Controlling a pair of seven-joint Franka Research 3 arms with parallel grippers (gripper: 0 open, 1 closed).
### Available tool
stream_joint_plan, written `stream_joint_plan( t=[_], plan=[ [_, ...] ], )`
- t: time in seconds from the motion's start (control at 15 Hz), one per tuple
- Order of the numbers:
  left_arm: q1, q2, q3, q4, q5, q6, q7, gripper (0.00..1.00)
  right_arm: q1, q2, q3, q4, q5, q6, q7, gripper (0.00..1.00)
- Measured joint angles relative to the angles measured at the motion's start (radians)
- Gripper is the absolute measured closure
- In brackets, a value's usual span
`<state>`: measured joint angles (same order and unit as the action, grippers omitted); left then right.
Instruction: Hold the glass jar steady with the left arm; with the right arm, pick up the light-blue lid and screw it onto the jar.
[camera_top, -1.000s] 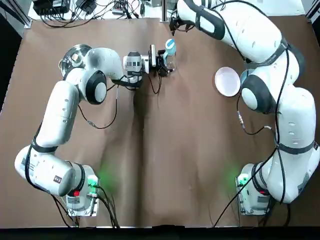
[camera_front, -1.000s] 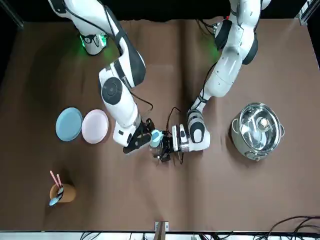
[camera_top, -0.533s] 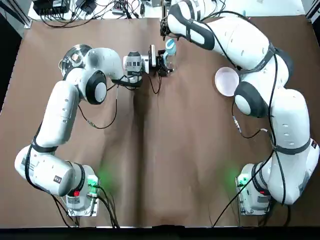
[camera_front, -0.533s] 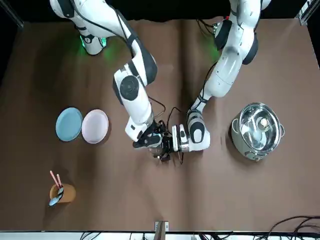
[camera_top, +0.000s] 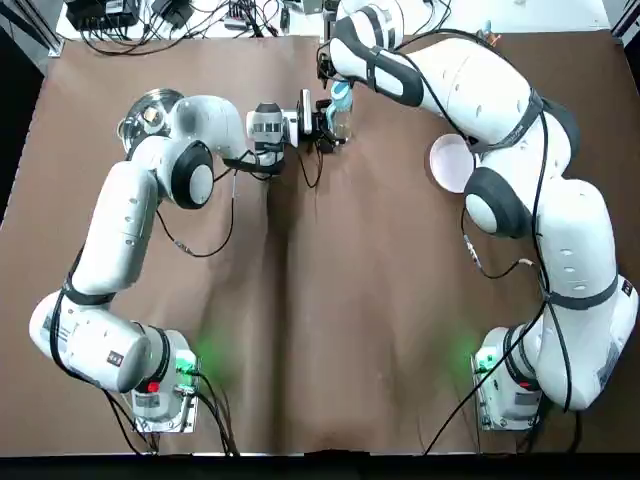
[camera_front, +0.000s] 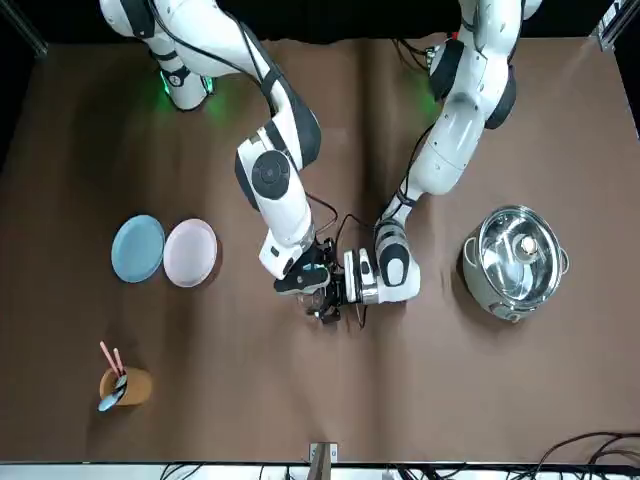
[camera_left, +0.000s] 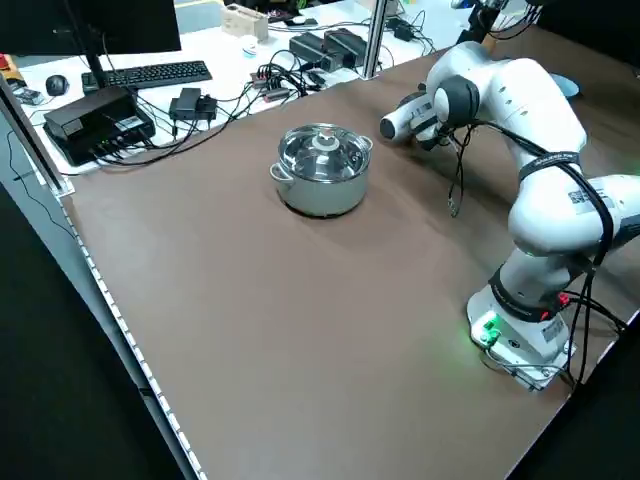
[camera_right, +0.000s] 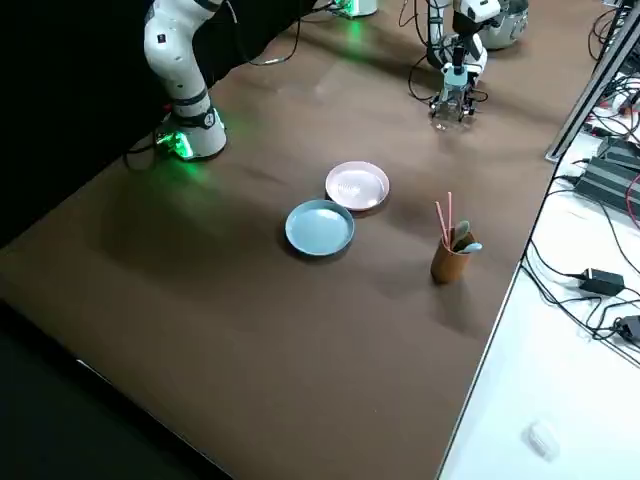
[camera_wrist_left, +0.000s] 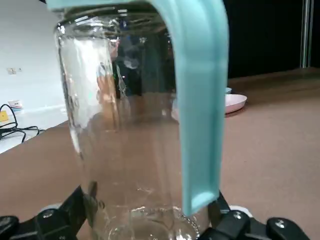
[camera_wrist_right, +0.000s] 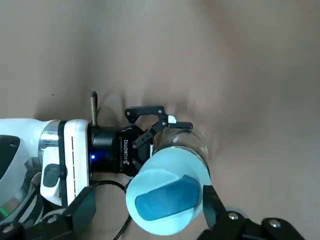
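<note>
Left gripper (camera_top: 328, 125) clamps glass jar (camera_wrist_left: 130, 140) low on its sides. Light-blue lid (camera_wrist_right: 167, 197) sits on jar; right gripper (camera_wrist_right: 148, 201) straddles lid from above, fingers wide. Steel pot (camera_front: 515, 262) behind left gripper's wrist; pink plate (camera_front: 190, 252) well beyond jar.

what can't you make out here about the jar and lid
How tight the light-blue lid sits on the glass jar: left wrist view's top edge cuts it off.
Front view: glass jar mostly hidden under the right claw.
</note>
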<state>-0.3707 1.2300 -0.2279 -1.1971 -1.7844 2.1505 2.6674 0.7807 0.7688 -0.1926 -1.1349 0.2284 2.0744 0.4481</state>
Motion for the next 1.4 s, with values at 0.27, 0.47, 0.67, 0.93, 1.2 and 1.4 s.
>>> stream_joint_plan(
  t=[0.27,0.47,0.67,0.93,1.2,1.4],
  plan=[
    [0.0,0.0,0.0,0.0,0.001,0.0,0.001,0.04,-0.001,0.006,-0.002,-0.001,-0.018,-0.005,0.0,0.05],
    [0.0,0.0,0.0,0.0,0.001,0.0,0.001,0.04,-0.003,0.016,-0.004,-0.002,-0.019,-0.005,0.0,0.07],
    [0.0,0.0,0.0,0.0,0.002,0.0,0.001,0.04,-0.004,0.029,-0.006,-0.002,-0.022,-0.005,0.0,0.09],
    [0.0,0.0,0.0,0.001,0.002,0.0,0.001,0.04,-0.004,0.032,-0.006,-0.001,-0.031,-0.005,0.0,0.15],
    [0.0,0.0,0.0,0.001,0.003,0.0,0.001,0.04,-0.005,0.032,-0.008,-0.001,-0.033,-0.005,0.0,0.22],
    [0.0,0.0,0.0,0.001,0.003,0.0,0.003,0.04,-0.009,0.032,-0.01,0.0,-0.033,-0.004,-0.002,0.22]
  ],
)
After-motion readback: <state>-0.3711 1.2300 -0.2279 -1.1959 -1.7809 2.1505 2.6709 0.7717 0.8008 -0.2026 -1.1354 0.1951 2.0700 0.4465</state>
